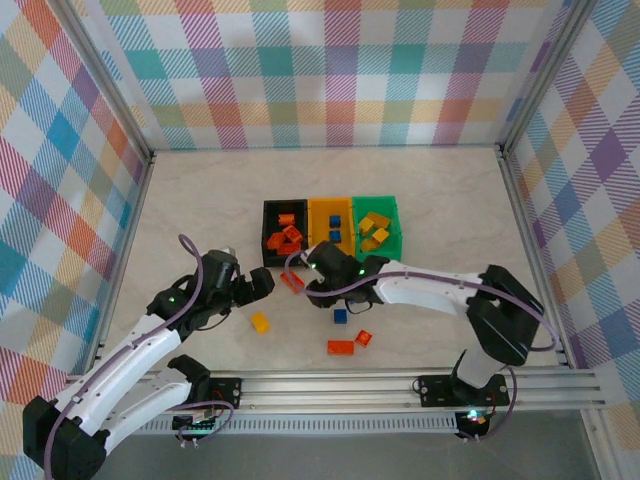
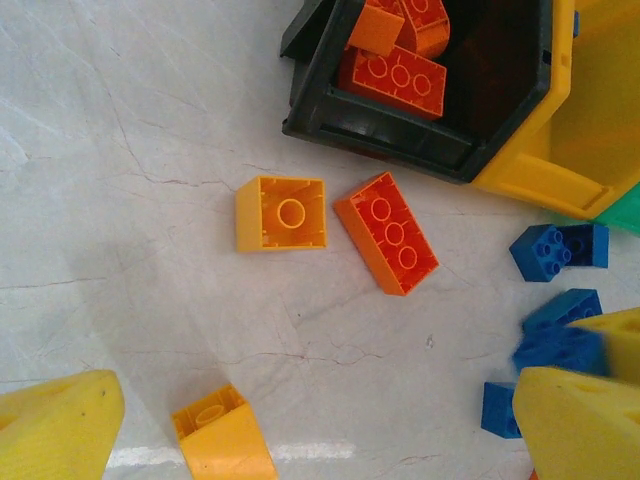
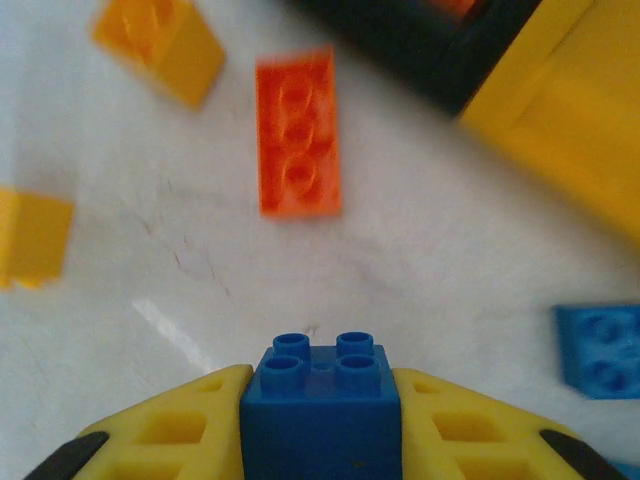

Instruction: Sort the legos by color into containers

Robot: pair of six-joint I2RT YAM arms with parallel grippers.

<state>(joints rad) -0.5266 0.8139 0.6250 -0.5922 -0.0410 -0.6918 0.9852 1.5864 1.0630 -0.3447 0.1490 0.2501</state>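
My right gripper (image 3: 320, 425) is shut on a blue lego (image 3: 320, 385), held just above the table between its yellow fingers. From above, that gripper (image 1: 318, 270) hangs just in front of the black container (image 1: 268, 232) and the yellow-orange container (image 1: 330, 205); the green container (image 1: 394, 228) stands to their right. My left gripper (image 2: 315, 400) is open over bare table, a yellow lego (image 2: 222, 435) by its left finger. Ahead of it lie a yellow lego (image 2: 282, 213) and an orange-red lego (image 2: 387, 232). The black container (image 2: 400, 140) holds orange-red legos (image 2: 395, 75).
Loose legos lie in front of the containers: blue ones (image 2: 560, 248) to the right, orange-red ones (image 1: 340, 347) and a yellow one (image 1: 260, 322) nearer the arms. Checked walls close off the table on three sides, and a metal rail (image 1: 400, 385) runs along the near edge.
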